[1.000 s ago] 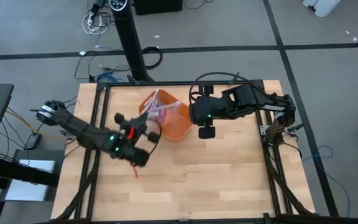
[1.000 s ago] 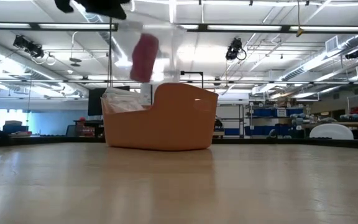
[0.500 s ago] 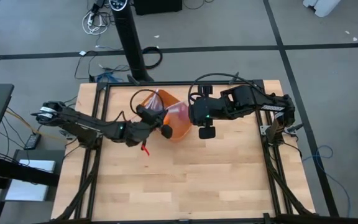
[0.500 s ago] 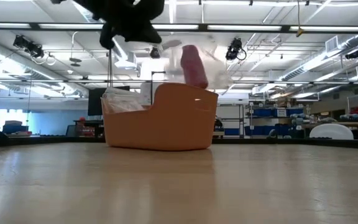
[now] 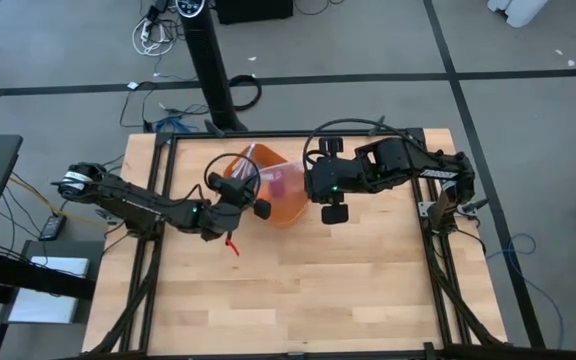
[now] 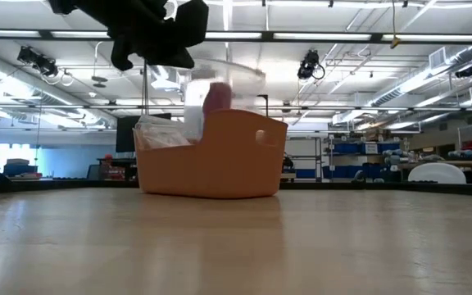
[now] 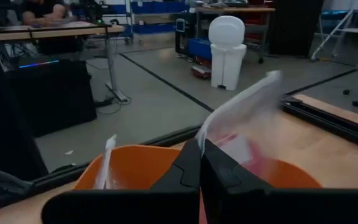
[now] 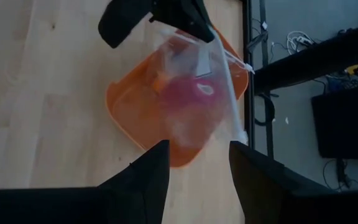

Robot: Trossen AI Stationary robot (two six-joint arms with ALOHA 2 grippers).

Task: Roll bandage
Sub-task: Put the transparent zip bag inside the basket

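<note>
Now the left gripper [image 5: 240, 186] hangs over the near-left rim of the orange basket [image 5: 290, 210], its jaws pinched fully together on the top edge of a clear plastic bag [image 8: 194, 93], and the bag with the rolled pink bandage [image 8: 191, 102] inside it has dropped lower than it was a second ago. In the low view a second back the pink roll swung high above the left half of the basket, half a second back it hung above the right side of the rim, and at present only its top shows behind the basket's wall [image 6: 217, 98], so the bag is going down into the basket. The right wrist view confirms it: the bandage sits as a small pink cylinder within the bag, over the basket's interior. The right gripper [image 5: 332, 212] waits just beside the basket's right edge, its jaws parted and empty, unchanged over the second. Judging by this, the rolling itself looks finished and the bagged roll is being stowed; what seems left is to let go of the bag.
</note>
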